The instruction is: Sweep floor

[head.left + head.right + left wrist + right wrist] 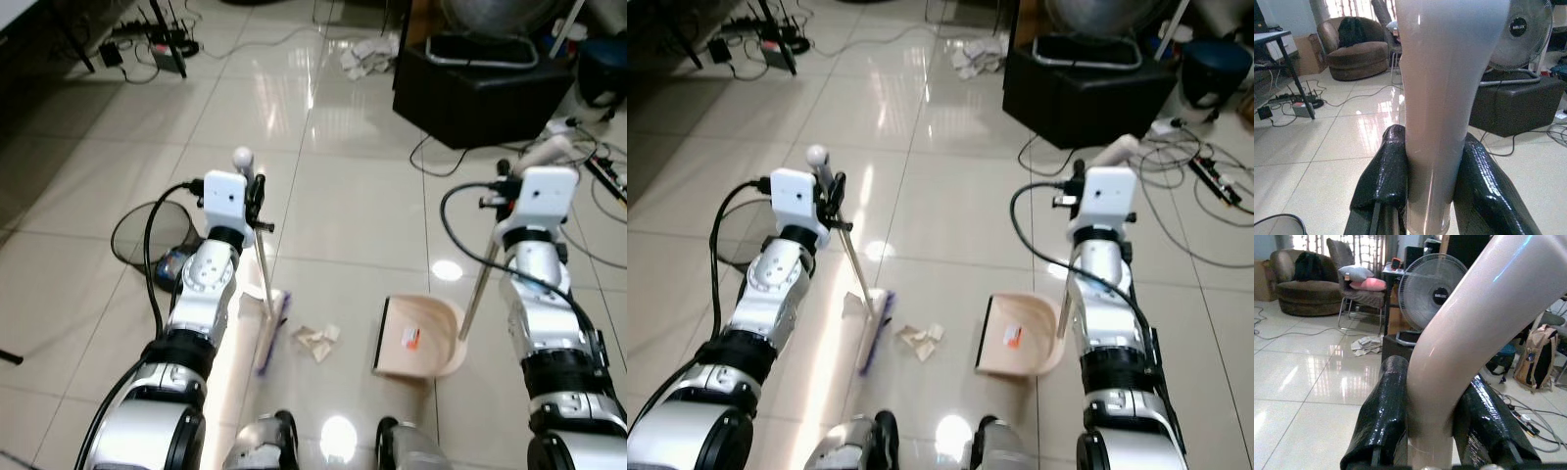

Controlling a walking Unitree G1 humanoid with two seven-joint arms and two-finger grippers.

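- We are observing the left gripper (1430,196) clenching the broom handle (261,257); in the left wrist view its black fingers (1383,181) are pressing against both sides of the pale shaft.
- We are seeing the broom head (273,328) resting on the tiled floor (343,186), just ahead of the robot's left foot, with the handle leaning up toward the left wrist.
- We are noting a crumpled scrap of paper (316,341) lying on the floor between the broom head and the dustpan (421,338), close to the broom head but not touching it.
- We are observing the right gripper (1435,431) grasping the dustpan handle (478,289); in the right wrist view its fingers (1383,411) are closing on the curved beige shaft.
- We are finding the beige dustpan sitting flat on the floor, its open mouth facing the paper scrap, with a small red-marked sticker stuck on the pan.
- We are recording a black mesh bin (147,235) standing on the floor beside the left arm, and a black box (475,93) with loose cables (588,162) farther ahead on the right.
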